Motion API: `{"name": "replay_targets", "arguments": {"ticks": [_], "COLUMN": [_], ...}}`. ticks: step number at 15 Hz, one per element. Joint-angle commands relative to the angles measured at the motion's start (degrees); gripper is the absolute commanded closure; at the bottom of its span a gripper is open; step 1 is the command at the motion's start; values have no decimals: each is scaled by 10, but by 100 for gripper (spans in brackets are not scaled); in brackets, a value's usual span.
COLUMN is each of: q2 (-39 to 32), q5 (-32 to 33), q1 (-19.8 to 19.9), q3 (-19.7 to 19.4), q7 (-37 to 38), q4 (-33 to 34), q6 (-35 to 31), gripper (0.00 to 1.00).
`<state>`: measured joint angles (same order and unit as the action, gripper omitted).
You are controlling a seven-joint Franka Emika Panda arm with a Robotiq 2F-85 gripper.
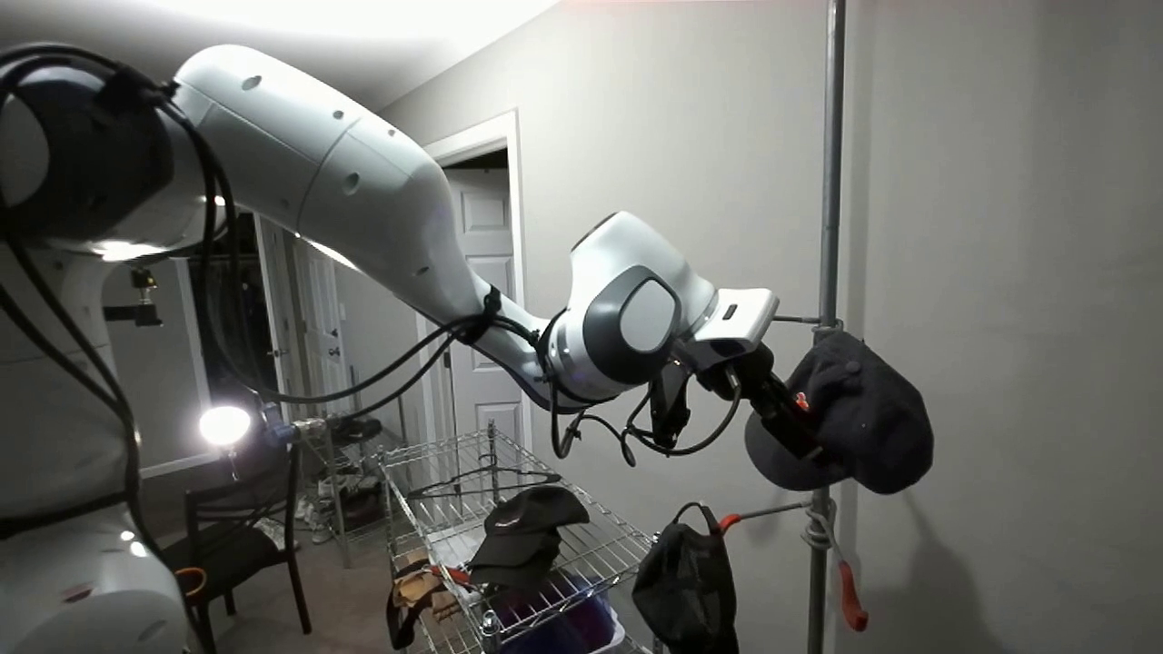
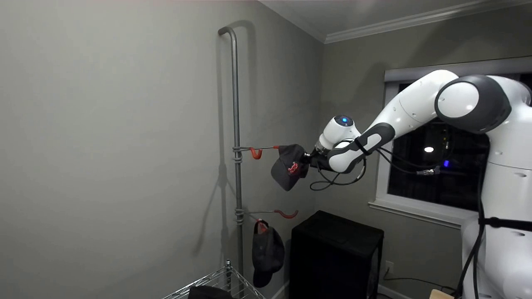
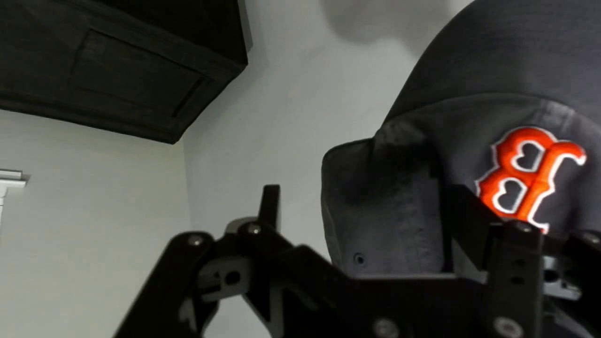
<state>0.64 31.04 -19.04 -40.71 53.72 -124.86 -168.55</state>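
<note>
Wrist view: claw (image 3: pixel 365 188) is gaping, fingers (image 3: pixel 270 209) standing well apart, one crossing the logo (image 3: pixel 528 174) at its edge. Cap (image 3: pixel 462 136) is filling the right side, part of its crown lying between them; the view is not showing whether either is touching cloth. In an exterior view, the cap's top is meeting the red tip of an upper hook (image 2: pixel 276 147) on the pole (image 2: pixel 236 104), brim (image 2: pixel 284 177) drooping. With fingers apart, the hook is probably bearing the weight; the exact catch is lying out of sight.

Lower cap (image 1: pixel 686 581) is hanging from a lower hook (image 1: pixel 730 521), apparently by its strap, presumably for storage. Third cap (image 1: pixel 527 545) is resting on the rack (image 1: pixel 491 625).

Lettering: logo is showing a red, white-edged "B", turned about, resembling the Boston Red Sox mark. Nothing else is reading clearly.
</note>
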Motion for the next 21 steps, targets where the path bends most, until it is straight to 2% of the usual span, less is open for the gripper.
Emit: {"name": "replay_targets", "arguments": {"ticks": [1,5,13,16,17,18,19,20,21], "q2": [-1,6,-9,-32,-39,-50,-74,-88,-80], "q5": [-34,-44,-72,-58,-152,-177,-127,-152,-166], "q1": [1,-2,-21,-22,68,82,36,50,47], "q3": [-4,-1,15,17,121,140,78,91,94], "q7": [-58,-100,-177,-153,-239,-249,-184,-192,-189], "q4": [-5,-16,-53,-51,-57,-52,-31,-21,10], "q6": [-8,-38,-186,-262,-285,-304,-327,-343,-303], "gripper": [0,0,0,0,0,0,0,0,0]}}
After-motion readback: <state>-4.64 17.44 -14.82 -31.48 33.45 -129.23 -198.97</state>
